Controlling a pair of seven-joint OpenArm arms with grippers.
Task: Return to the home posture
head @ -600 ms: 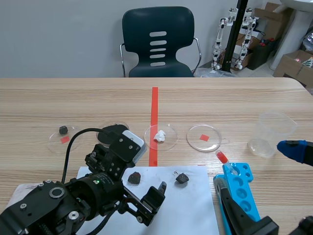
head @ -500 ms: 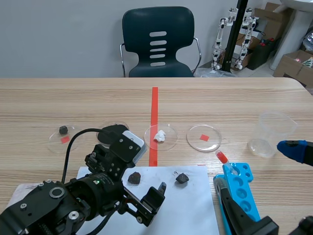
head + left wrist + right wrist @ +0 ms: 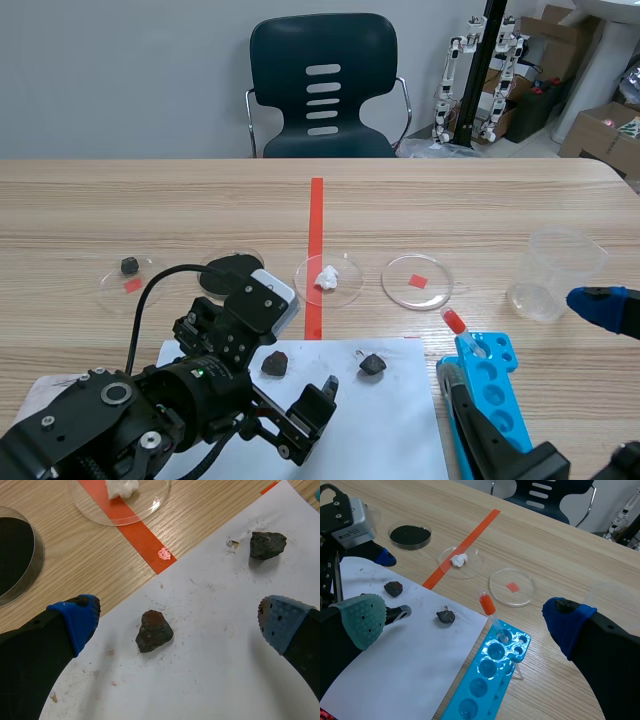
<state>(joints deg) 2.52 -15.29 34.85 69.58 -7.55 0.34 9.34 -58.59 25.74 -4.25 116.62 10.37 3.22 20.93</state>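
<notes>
Low over the near left of the worktop (image 3: 200, 200), the left pincer (image 3: 177, 617) stands wide open above a white sheet (image 3: 210, 675), with a dark stone (image 3: 154, 631) lying free beneath it, while the right pincer (image 3: 465, 616), equally wide, hangs at near right above the blue tube rack (image 3: 487, 682).

No text, number, brand or sign can be read in any of the views. The brown cardboard box (image 3: 600, 135) standing behind the light wooden desk (image 3: 450, 210), at the far right of the scene view, shows a coloured patch on its top, but it is too small to tell if it holds words.
</notes>
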